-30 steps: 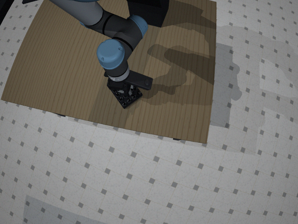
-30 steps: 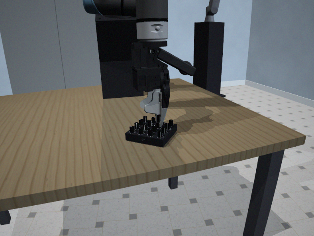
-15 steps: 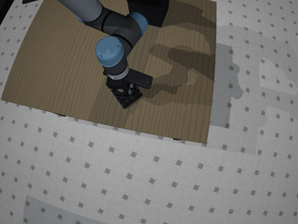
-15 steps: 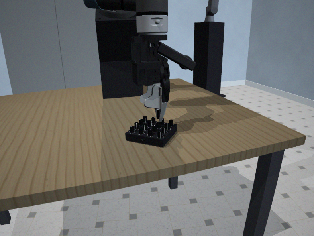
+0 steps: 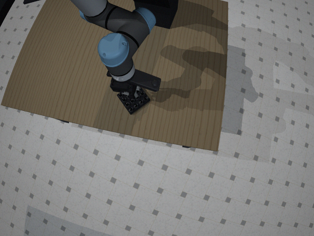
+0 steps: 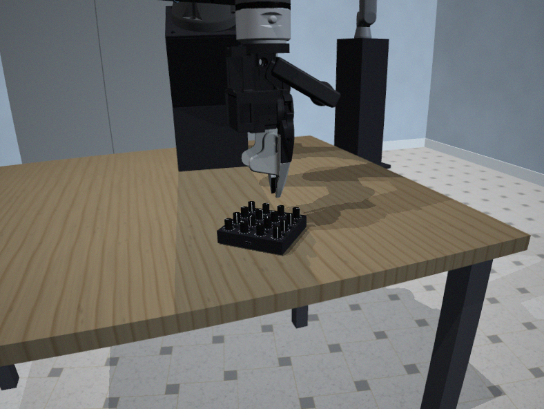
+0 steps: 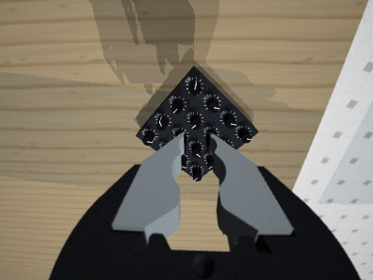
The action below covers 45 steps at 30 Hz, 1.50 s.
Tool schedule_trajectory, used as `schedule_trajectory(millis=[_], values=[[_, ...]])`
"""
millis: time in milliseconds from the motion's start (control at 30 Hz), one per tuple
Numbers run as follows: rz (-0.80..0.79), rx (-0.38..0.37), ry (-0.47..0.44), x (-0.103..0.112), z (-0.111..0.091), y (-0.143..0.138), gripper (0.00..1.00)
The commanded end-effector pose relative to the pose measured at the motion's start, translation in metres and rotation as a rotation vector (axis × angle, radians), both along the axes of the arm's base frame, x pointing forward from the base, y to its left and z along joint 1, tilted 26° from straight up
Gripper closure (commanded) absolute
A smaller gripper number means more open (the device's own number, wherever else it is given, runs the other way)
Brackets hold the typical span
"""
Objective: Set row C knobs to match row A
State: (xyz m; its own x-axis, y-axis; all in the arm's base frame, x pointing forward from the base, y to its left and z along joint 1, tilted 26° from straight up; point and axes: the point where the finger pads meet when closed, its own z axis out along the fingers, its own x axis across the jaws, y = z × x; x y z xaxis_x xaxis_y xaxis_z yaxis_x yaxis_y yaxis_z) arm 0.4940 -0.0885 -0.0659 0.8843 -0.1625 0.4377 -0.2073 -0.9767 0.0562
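A knob box (image 5: 131, 113) (image 6: 249, 247) (image 7: 193, 71) sits on a wooden table (image 5: 76, 76) (image 6: 110, 246) (image 7: 57, 156), beneath the gripper (image 5: 132, 95) (image 6: 275, 195) (image 7: 196, 134). Descending off-centre among crowded knobs could nudge a neighbour out of place. The fingers (image 6: 283, 178) stand slightly apart, holding nothing, their tips above the knobs, touching none.

tool (image 5: 133, 95) (image 6: 277, 193) (image 7: 196, 134) lifted higher, fingertips raised off the knobs, now above the knob box (image 5: 131, 111) (image 6: 250, 242) (image 7: 194, 76)
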Motion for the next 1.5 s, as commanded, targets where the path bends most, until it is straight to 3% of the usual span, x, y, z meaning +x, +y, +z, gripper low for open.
schedule_trajectory(millis=[0,600,1467], values=[[0.0,0.0,-0.001,-0.0004,0.0017,0.0001,0.89],[0.056,-0.026,0.008,-0.0009,0.0024,0.0006,0.89],[0.639,-0.298,0.1,-0.0064,0.0104,0.002,0.89]])
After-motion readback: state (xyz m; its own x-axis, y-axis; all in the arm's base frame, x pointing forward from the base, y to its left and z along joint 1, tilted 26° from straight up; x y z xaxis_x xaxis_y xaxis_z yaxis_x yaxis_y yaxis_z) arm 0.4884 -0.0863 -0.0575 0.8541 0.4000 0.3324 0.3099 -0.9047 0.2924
